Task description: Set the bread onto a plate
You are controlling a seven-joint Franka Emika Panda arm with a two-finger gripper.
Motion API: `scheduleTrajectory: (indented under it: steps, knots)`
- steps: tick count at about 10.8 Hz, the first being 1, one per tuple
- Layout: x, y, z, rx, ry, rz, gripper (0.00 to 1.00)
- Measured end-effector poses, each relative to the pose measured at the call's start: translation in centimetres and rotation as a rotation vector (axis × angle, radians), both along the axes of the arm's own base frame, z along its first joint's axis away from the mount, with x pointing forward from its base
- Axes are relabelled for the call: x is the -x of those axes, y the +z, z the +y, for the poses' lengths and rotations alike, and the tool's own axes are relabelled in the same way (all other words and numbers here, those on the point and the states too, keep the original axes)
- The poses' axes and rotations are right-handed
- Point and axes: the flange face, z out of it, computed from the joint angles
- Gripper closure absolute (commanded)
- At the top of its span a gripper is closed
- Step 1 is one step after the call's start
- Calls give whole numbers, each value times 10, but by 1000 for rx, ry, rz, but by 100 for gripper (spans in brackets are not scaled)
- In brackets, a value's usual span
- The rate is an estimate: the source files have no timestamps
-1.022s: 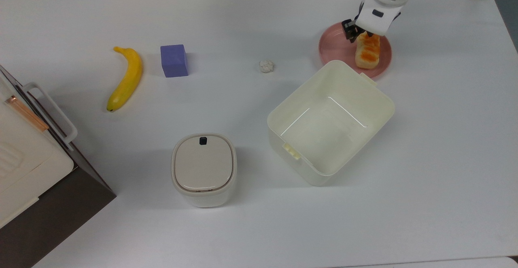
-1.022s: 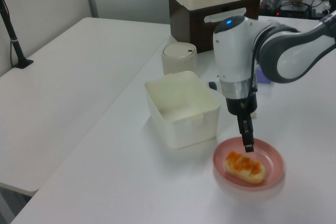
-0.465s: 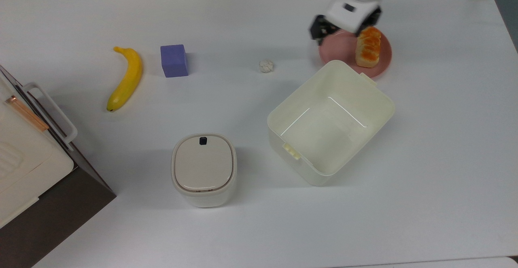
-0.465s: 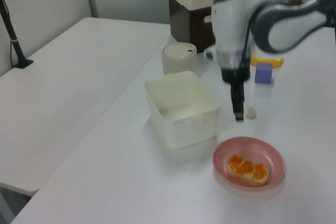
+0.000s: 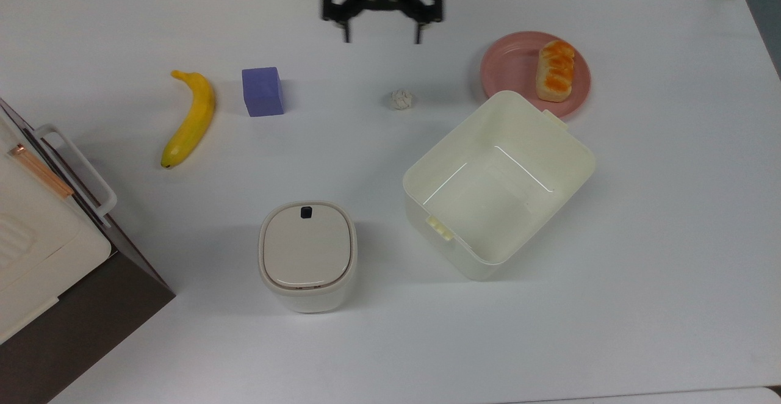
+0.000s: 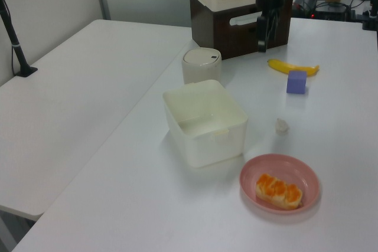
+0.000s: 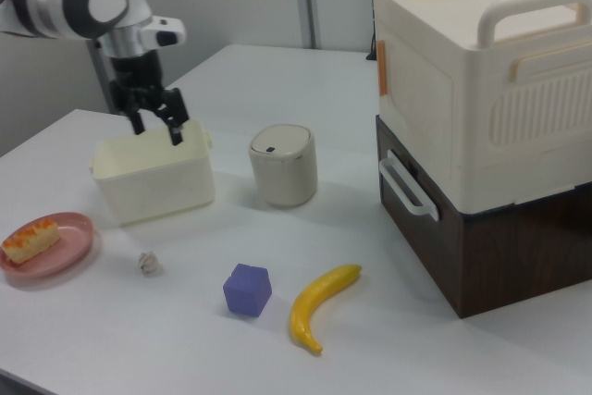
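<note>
Orange-brown bread (image 5: 554, 77), pink plate (image 5: 509, 68)

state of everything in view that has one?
bread: lying on the plate, not gripped
gripper: open, empty, raised
tub: open, empty
canister: lid shut
banana: lying on the table, unpeeled

The bread (image 5: 554, 70), a small oblong loaf with a glossy orange-brown segmented top and pale cream sides, is laid flat on the plate (image 5: 509, 65). It is set toward the top view's right side of the plate. The plate is round, pink and shallow-rimmed, and is placed just beside a cream tub (image 5: 497, 184).
</note>
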Motion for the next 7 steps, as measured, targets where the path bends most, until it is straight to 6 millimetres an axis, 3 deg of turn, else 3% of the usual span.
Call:
scheduleTrajectory:
  steps: [3, 5, 7]
  knots:
    - [-7, -4, -49, 15, -80, 5, 0]
    - [-9, -1, -61, 15, -101, -2, 0]
    - [-10, 0, -61, 15, -100, -3, 0]
